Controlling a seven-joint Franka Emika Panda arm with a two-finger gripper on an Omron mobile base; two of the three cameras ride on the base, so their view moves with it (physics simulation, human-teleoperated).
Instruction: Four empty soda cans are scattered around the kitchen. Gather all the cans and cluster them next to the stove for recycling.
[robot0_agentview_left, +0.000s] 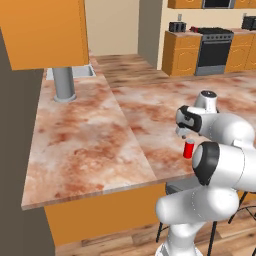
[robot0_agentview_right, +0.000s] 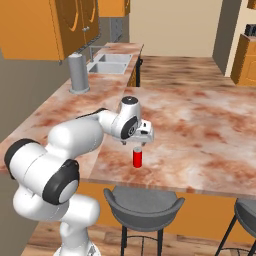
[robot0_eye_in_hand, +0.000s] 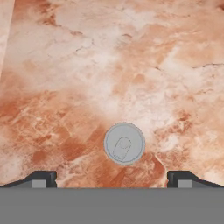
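A red can (robot0_agentview_right: 137, 157) stands upright on the marbled desk (robot0_agentview_left: 85, 145), near the front edge, above a grey stool (robot0_agentview_right: 142, 205). In the left base view the can (robot0_agentview_left: 188, 149) is just left of the arm's elbow.

The gripper (robot0_agentview_right: 142, 141) hangs just above the can, pointing down at it, and is apart from it. In the hand view the can's silver top (robot0_eye_in_hand: 124, 143) lies a little ahead of the line between the two fingertips (robot0_eye_in_hand: 40, 178), roughly centred. The gripper (robot0_eye_in_hand: 111, 179) is spread wide, with nothing between its jaws.

The stove (robot0_agentview_left: 215, 49) stands well apart, against the far wall across the room, between orange cabinets (robot0_agentview_left: 182, 52). A dark appliance (robot0_agentview_left: 177, 26) sits on the counter to its left; it is too small to name for sure, perhaps a toaster.

On the desk's far left part, a grey cylinder (robot0_agentview_right: 78, 73) stands upright beside a double sink (robot0_agentview_right: 109, 64). Orange wall cabinets (robot0_agentview_left: 45, 30) hang above that end. A second stool (robot0_agentview_right: 245, 215) shows at the right edge of the right base view.
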